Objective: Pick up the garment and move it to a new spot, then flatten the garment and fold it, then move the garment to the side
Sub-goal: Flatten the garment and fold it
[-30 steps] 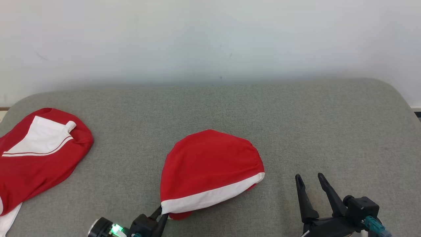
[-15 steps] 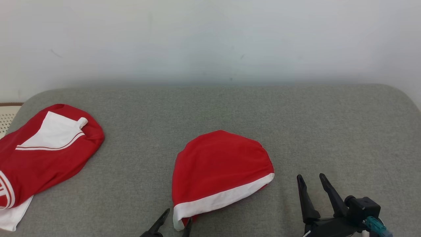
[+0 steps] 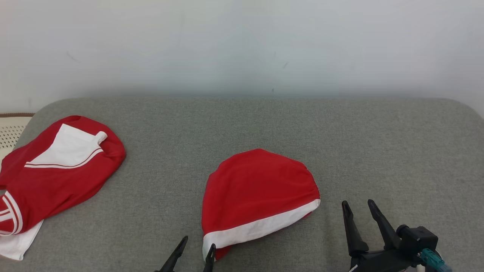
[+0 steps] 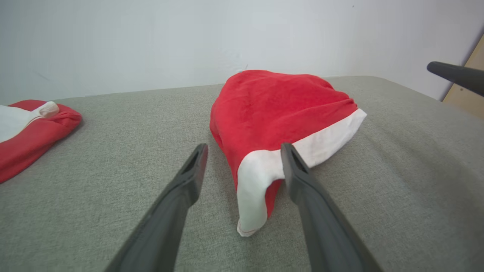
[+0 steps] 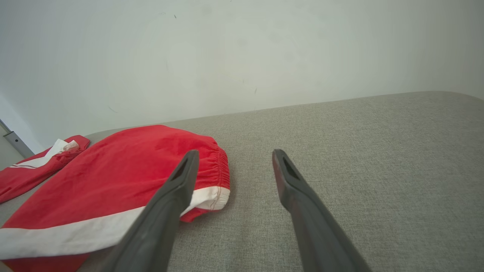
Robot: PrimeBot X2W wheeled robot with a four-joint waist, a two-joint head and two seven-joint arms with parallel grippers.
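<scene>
Head view: the red garment [image 3: 261, 196] is seen lying at the near middle of the grey cushion [image 3: 264, 124], its white-banded near corner is flanked by the wide-spread left gripper [image 3: 199, 242], and the right gripper [image 3: 357, 203] is held wide, apart from it, to its right.

The left gripper [image 3: 197, 252] is seen at the bottom edge of the head view, with only the tips of its two dark fingers [image 4: 177, 196] showing, spread well apart. The right gripper [image 3: 358, 211] is held low at the right, its jaws equally wide, and its black wrist [image 3: 415, 241] is seen behind it.
</scene>
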